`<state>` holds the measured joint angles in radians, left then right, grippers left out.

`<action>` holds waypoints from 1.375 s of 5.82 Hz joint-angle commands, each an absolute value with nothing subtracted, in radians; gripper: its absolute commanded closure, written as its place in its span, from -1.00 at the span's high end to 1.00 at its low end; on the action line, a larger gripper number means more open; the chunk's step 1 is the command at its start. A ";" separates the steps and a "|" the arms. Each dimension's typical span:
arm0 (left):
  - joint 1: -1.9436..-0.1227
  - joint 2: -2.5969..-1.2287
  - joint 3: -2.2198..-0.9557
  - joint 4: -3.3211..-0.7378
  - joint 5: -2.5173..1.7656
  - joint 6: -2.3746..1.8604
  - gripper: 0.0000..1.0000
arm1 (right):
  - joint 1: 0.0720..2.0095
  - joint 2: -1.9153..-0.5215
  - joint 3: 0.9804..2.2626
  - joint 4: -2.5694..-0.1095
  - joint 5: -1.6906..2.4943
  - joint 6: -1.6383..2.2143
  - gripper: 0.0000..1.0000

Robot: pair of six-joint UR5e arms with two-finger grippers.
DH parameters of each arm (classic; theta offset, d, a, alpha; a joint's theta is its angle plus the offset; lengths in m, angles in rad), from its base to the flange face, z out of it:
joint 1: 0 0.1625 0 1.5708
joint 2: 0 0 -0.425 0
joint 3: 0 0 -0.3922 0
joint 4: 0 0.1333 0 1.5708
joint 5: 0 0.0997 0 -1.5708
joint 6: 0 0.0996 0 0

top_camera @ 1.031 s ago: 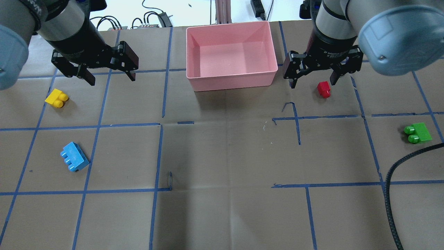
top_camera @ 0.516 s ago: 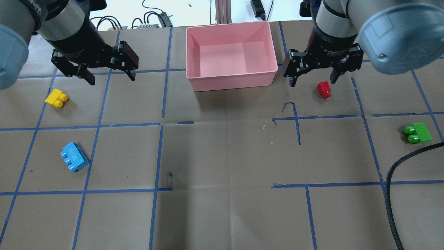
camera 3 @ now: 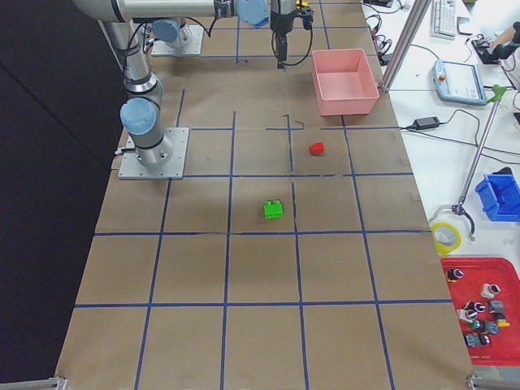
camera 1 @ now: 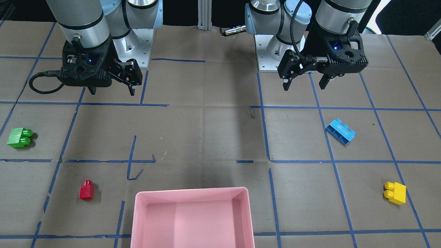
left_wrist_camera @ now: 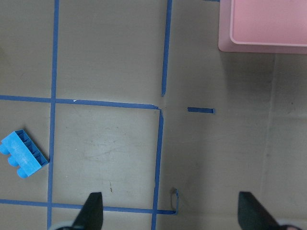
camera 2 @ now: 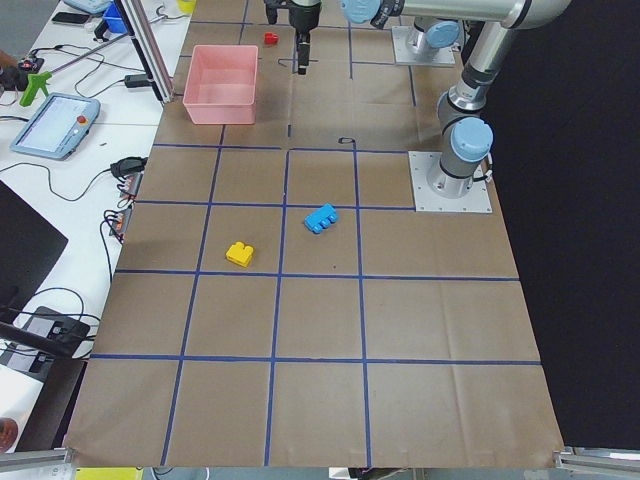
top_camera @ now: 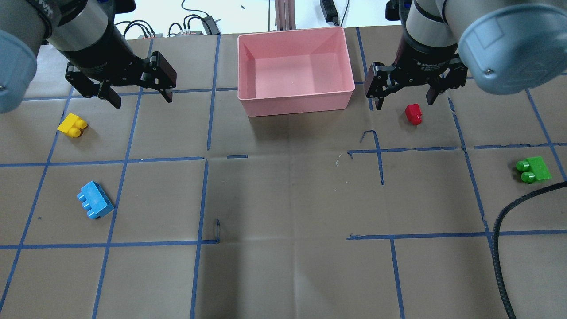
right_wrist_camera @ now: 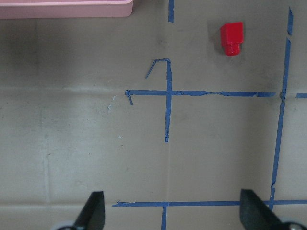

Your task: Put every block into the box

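Hovering spread wide and empty, my right gripper point(right_wrist_camera: 172, 213) has the small red one-stud plastic brick point(right_wrist_camera: 231, 38) at one o'clock in its wrist view, stud toward six.

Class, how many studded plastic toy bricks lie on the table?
4: yellow two-stud brick and blue three-stud brick, robot's left; red one-stud brick beside the pink plastic tray; green two-stud brick far right. None apparently hidden.
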<state>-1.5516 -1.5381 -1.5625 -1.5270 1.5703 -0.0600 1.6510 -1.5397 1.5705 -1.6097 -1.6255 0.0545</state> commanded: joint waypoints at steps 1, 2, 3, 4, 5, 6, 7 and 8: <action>-1.440 -1.543 -1.557 -1.514 1.568 -0.051 0.99 | 1.646 -1.534 1.571 -1.611 -1.623 0.051 0.99; -1.284 -1.549 -1.557 -1.514 1.562 0.015 1.00 | 1.638 -1.531 1.581 -1.615 -1.626 0.034 1.00; -1.131 -1.558 -1.568 -1.514 1.566 0.027 1.00 | 1.597 -1.525 1.588 -1.614 -1.628 -0.048 0.99; -1.044 -1.584 -1.574 -1.514 1.568 0.041 1.00 | 1.495 -1.528 1.591 -1.611 -1.625 -0.151 0.99; -0.982 -1.600 -1.580 -1.516 1.569 0.031 1.00 | 1.376 -1.538 1.591 -1.606 -1.614 -0.272 0.99; -0.930 -1.589 -1.621 -1.516 1.568 0.028 1.00 | 1.309 -1.545 1.591 -1.608 -1.615 -0.401 0.99; -0.920 -1.582 -1.696 -1.497 1.566 0.019 1.00 | 1.222 -1.540 1.594 -1.671 -1.621 -0.466 0.99; -0.919 -1.597 -1.759 -1.409 1.568 0.002 1.00 | 1.100 -1.520 1.598 -1.693 -1.612 -0.500 0.99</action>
